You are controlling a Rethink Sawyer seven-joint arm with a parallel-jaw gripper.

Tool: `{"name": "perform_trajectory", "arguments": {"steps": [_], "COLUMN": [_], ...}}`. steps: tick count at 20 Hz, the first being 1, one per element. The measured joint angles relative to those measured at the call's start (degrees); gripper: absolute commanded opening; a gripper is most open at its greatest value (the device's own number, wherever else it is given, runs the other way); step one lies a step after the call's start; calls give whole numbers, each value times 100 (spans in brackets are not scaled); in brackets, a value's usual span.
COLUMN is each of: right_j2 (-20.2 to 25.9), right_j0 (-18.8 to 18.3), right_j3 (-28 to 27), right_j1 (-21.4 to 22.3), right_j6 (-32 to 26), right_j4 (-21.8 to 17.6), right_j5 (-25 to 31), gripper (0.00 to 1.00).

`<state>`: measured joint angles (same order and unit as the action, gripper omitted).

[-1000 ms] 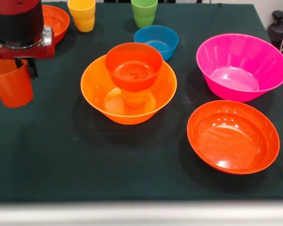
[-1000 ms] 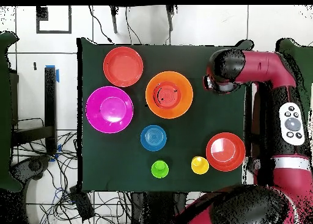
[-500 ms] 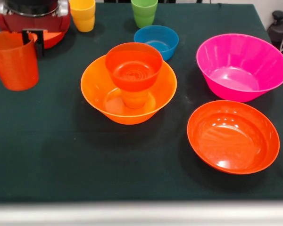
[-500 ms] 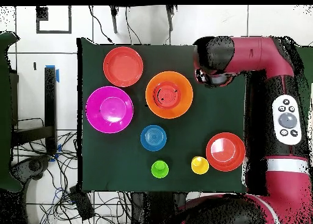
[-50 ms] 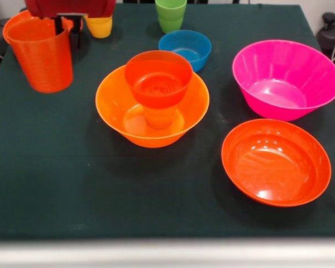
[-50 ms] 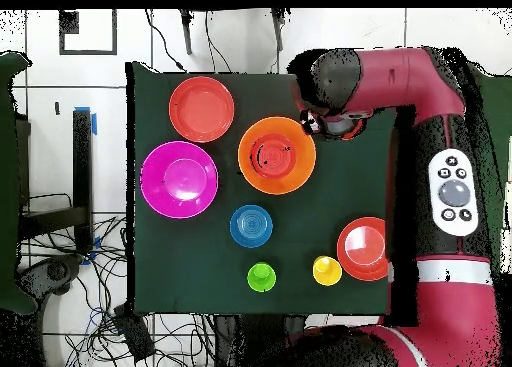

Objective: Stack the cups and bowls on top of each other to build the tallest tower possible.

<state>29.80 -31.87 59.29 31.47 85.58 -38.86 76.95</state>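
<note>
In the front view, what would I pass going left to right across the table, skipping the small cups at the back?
Red-orange cup → large orange bowl → small blue bowl → wide red-orange bowl, with the magenta bowl behind it.

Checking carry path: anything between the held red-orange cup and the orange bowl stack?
Nothing. In the front view only bare dark cloth separates the red-orange cup, held by the gripper, from the large orange bowl holding the stack.

Front cloth [image 5: 128,201] lies open — behind, apparently crowded: tower [image 5: 156,100], bowls [image 5: 279,78].
</note>
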Motion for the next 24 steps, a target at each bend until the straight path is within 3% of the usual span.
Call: {"name": "perform_trajectory", "arguments": {"steps": [24], "right_j2": [-803], "right_j0": [627], "right_j3": [329], "right_j1": [138], "right_j6": [1], "right_j4": [801], "right_j5": [-1], "gripper": [0]}}
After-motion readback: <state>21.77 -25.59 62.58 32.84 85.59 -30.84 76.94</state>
